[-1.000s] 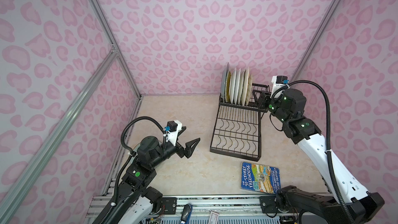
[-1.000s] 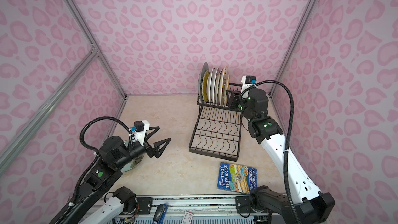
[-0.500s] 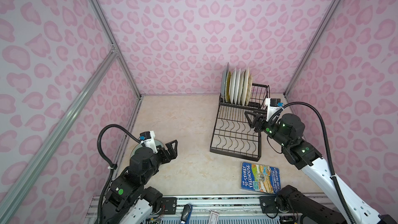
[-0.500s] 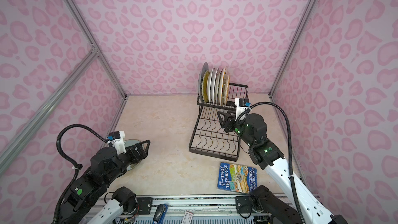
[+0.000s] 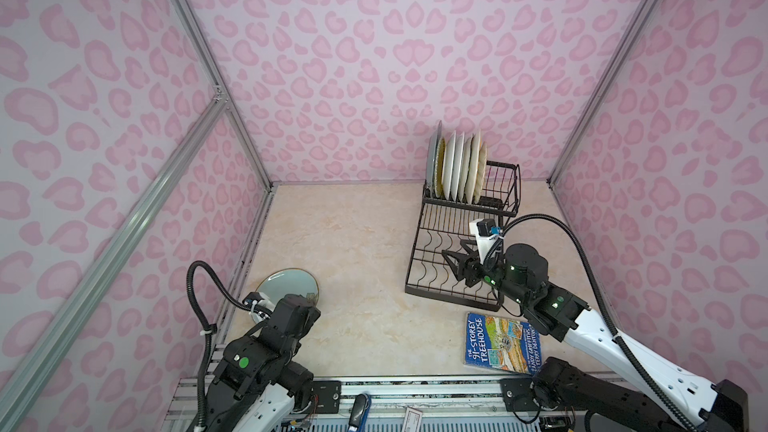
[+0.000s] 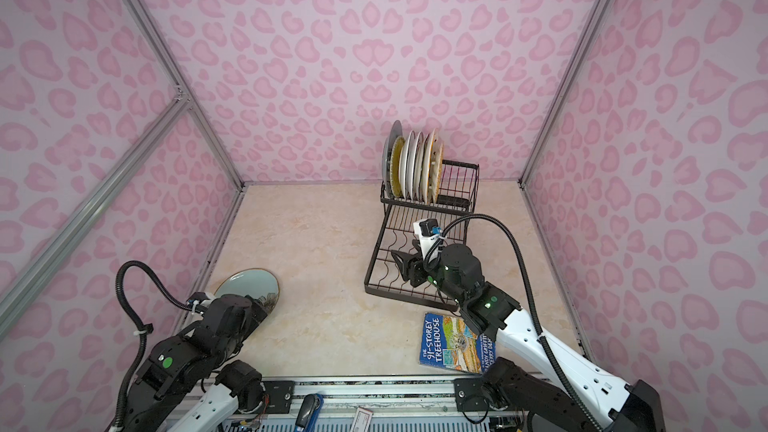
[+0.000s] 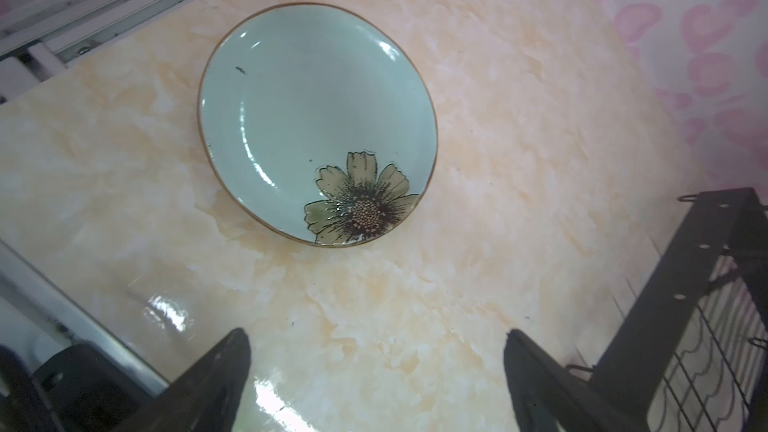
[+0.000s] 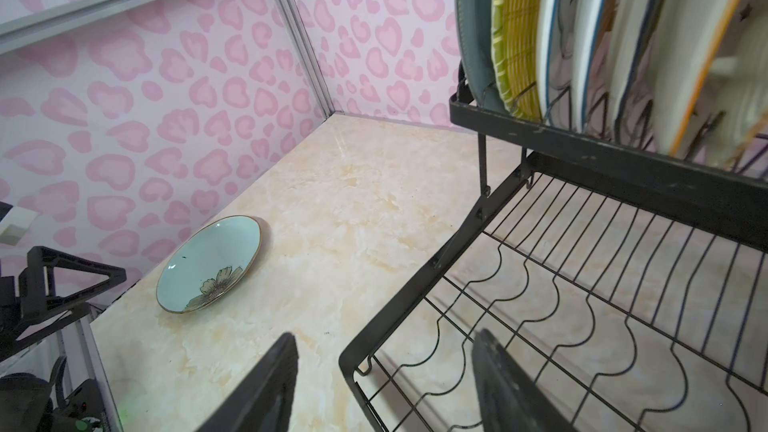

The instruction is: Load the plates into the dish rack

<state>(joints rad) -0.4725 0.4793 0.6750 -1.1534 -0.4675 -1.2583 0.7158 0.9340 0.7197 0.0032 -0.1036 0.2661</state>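
Plates (image 5: 451, 168): I count eight. Seven stand on edge, side by side, in the raised basket at the far end of the one dish rack (image 5: 415, 247), though the last in the row is blurred in my right wrist view. The row starts with a teal-grey plate, then a yellow woven-look one, then white ones with thin blue, dark and orange rims. The wide wavy-wire tray below holds none.

The eighth, a pale green plate (image 7: 316, 118), lies flat on the desk (image 5: 353, 243) near the front left corner, well apart from the rack. It has a thin brown rim and one large olive flower with a dark centre near its edge.

My left hand (image 7: 378, 347) hangs near that plate, spread wide and empty. My right hand (image 8: 384, 351) is released too, over the tray's near corner with nothing between its fingers.

One blue paperback book (image 5: 500, 344) lies just in front of the rack.
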